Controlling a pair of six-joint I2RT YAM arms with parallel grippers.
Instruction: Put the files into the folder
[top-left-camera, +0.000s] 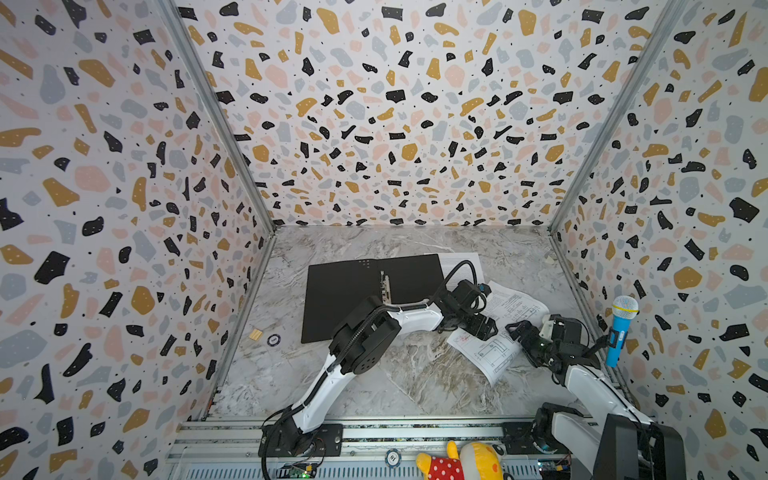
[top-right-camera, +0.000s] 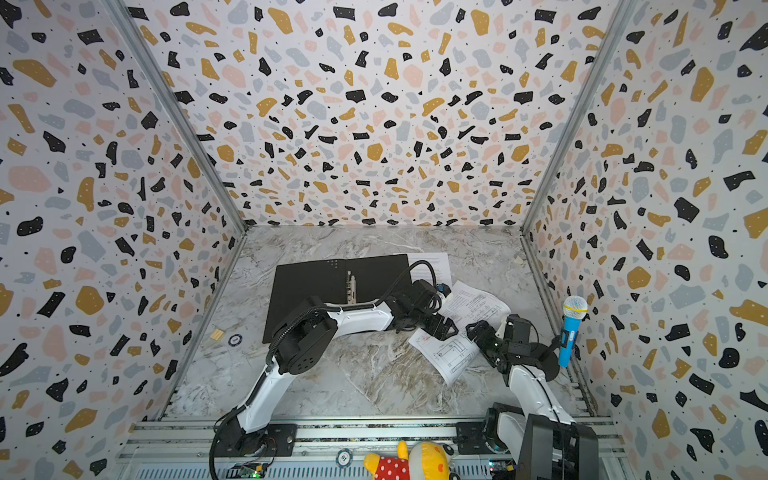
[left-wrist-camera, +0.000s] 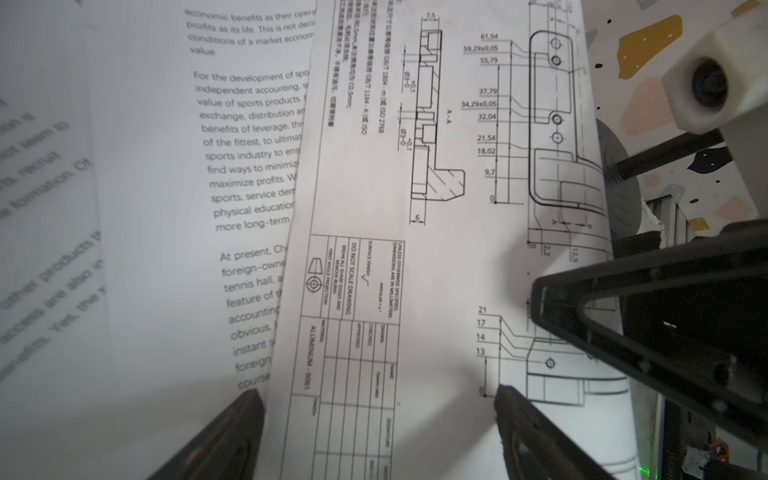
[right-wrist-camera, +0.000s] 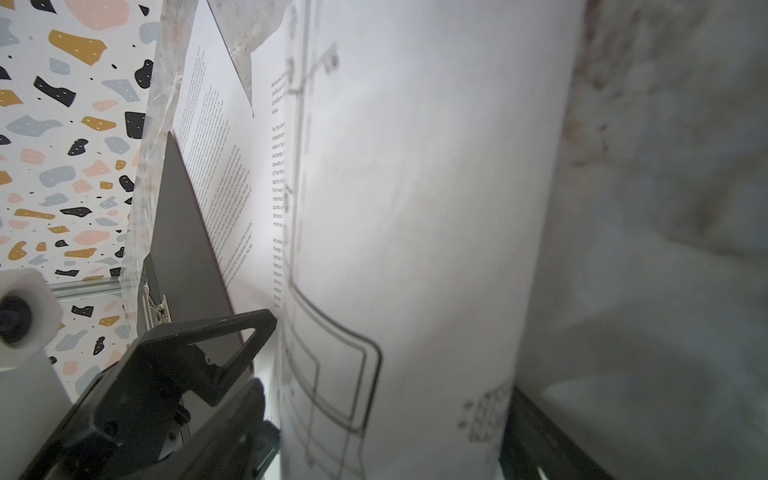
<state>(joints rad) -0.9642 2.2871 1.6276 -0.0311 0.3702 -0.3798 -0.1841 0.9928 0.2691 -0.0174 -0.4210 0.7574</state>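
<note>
The folder (top-left-camera: 353, 291) lies open on the marble table, black inside up, its metal clip (top-left-camera: 385, 286) at the spine. Three files lie to its right. One text sheet (top-left-camera: 463, 264) pokes out from under the folder's far corner. A second text sheet (top-left-camera: 517, 303) lies beside it, and the drawing sheet (top-left-camera: 490, 357) lies on top, nearest the front. My left gripper (top-left-camera: 484, 328) hangs open just over the drawing sheet (left-wrist-camera: 374, 208). My right gripper (top-left-camera: 519, 332) faces it from the right, open, with the sheet's bowed-up edge (right-wrist-camera: 415, 249) between its fingers.
A blue toy microphone (top-left-camera: 621, 328) stands against the right wall, close behind the right arm. A small wooden block (top-left-camera: 255, 334) and a round token (top-left-camera: 273, 340) lie left of the folder. A plush toy (top-left-camera: 461, 463) rests on the front rail.
</note>
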